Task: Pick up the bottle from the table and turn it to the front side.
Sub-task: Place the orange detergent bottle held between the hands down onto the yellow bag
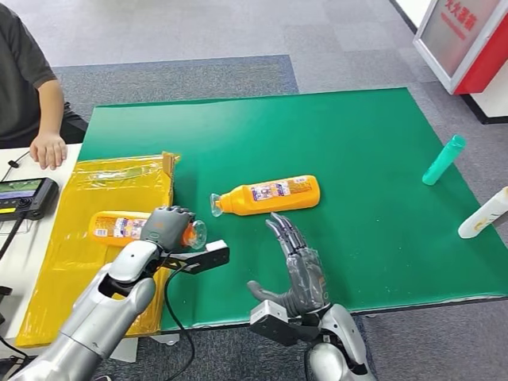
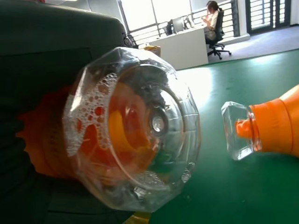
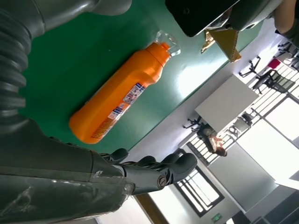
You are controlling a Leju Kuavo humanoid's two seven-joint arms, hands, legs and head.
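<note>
A: Head view. The left hand (image 1: 169, 228) wraps around an orange bottle (image 1: 117, 226) near its clear cap end, over the yellow bag (image 1: 117, 186) at the green mat's (image 1: 359, 143) near-left corner. The bottle lies level, cap toward the mat.

B: And the right hand (image 1: 296, 262)?

A: Fingers apart and extended, holding nothing, just short of a second orange bottle (image 1: 272, 194) lying on its side mid-mat, label up, cap to the left. A teal bottle (image 1: 443, 159) and a white bottle (image 1: 484, 213) lie at the far right; a person's hand (image 1: 48, 149) rests on the white table.

B: Left wrist view?

A: The held bottle's clear cap (image 2: 134, 128) looms close, foam inside; dark fingers (image 2: 53, 51) clamp behind it. The second bottle's cap (image 2: 238, 130) lies near.

B: Right wrist view?

A: Fingers (image 3: 155, 168) straight, clear of the lying bottle (image 3: 119, 93).
</note>
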